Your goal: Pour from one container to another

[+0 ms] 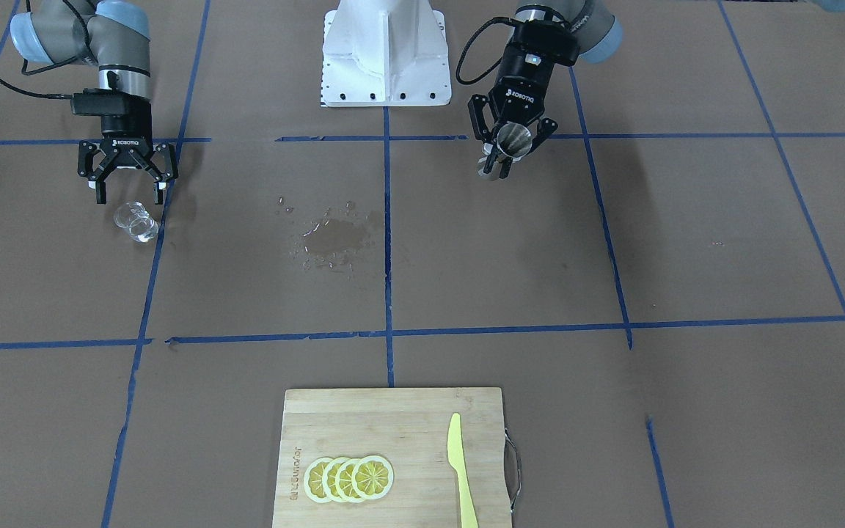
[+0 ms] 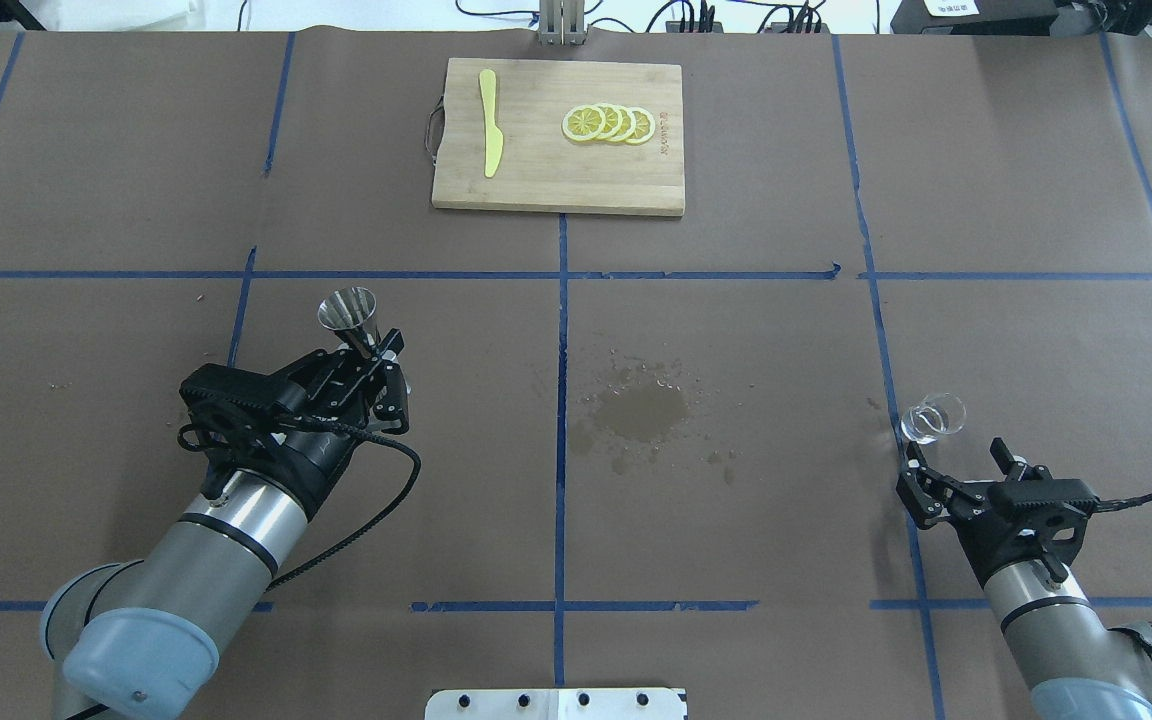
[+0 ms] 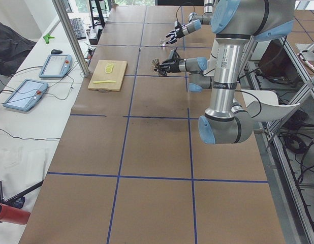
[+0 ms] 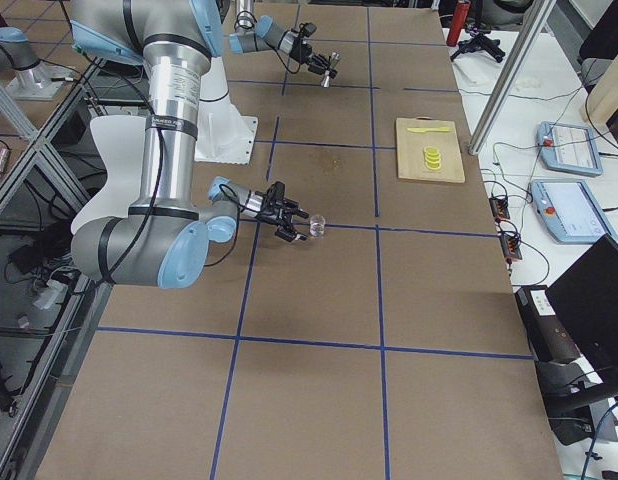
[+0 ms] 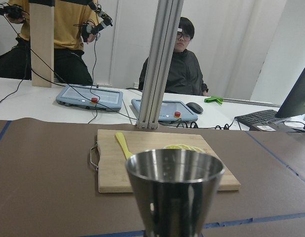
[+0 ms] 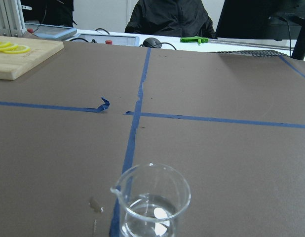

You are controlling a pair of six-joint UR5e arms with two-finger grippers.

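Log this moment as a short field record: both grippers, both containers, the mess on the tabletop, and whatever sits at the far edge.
left gripper: shut on the steel jigger, which it holds mouth up
right gripper: open, holding nothing
glass cup: upright on the table, just beyond the right gripper's fingertips, not between them
wet patch: mid-table between the two arms, with droplets scattered around it
cutting board: at the far edge, carrying lemon slices and a yellow knife
pour: not under way; the containers are far apart
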